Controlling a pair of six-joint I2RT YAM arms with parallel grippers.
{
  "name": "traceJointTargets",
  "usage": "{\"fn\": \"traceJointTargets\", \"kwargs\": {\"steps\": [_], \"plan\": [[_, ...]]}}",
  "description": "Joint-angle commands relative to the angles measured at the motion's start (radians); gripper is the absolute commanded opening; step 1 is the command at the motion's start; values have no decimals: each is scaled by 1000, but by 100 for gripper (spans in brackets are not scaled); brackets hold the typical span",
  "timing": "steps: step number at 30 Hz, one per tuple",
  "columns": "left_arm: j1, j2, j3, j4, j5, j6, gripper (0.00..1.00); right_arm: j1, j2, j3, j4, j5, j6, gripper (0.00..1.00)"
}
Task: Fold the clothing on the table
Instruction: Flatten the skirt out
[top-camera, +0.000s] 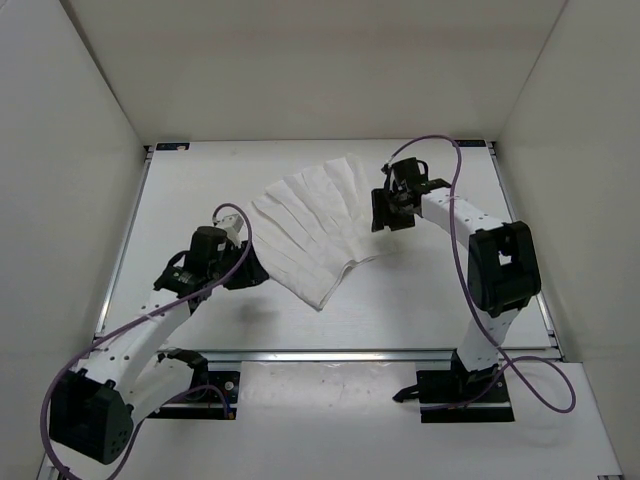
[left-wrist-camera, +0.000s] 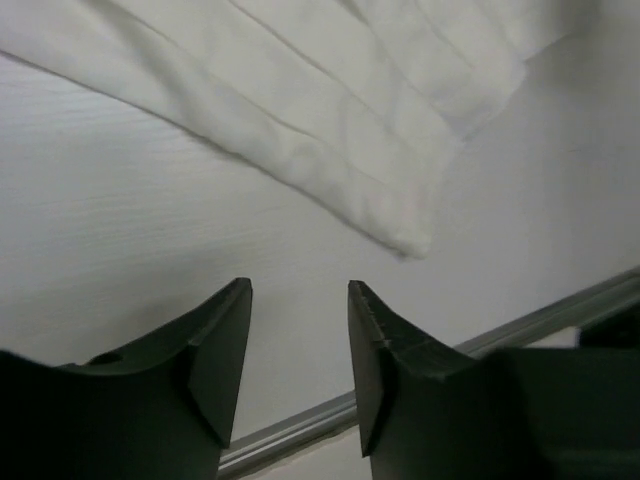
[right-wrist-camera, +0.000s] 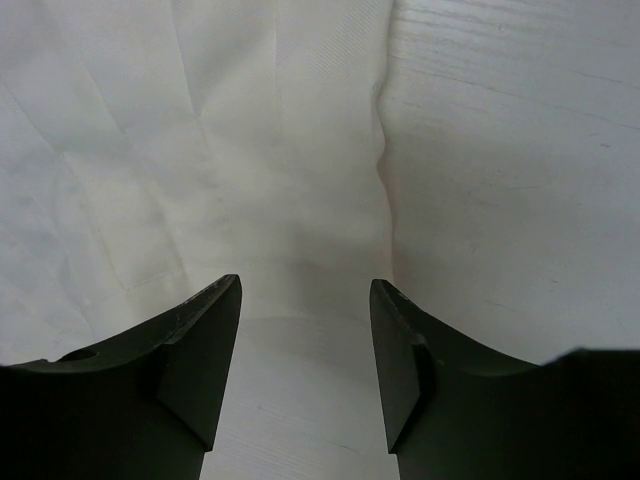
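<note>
The left gripper (left-wrist-camera: 298, 290), fingers apart and holding nothing, hovers over the bare table (top-camera: 430, 300) at 8 o'clock of the clothing (top-camera: 320, 225), which lies fanned out mid-table. Over its 2 o'clock edge hangs the right gripper (right-wrist-camera: 305, 285), fingers apart, empty.

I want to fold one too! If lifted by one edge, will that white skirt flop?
Probably floppy: the clothing is thin with soft wrinkles, so it would likely droop. Being so thin, it seems light. Pushed across the table, it may bunch rather than slide.
</note>
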Motion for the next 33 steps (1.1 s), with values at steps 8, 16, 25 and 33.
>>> {"fn": "traceJointTargets", "kwargs": {"steps": [8,16,25,33], "plan": [[-125,105,-178,307,19,-324,63,10,93,17,-14,88,3,53],[-141,322,-166,502,-84,-353,56,25,117,-7,-43,98,50,9],[-135,660,72,479,-175,-275,41,120,-64,-200,-51,25,204,0],[-32,681,200,322,-190,-146,48,173,-216,-414,64,-46,282,0]]}}
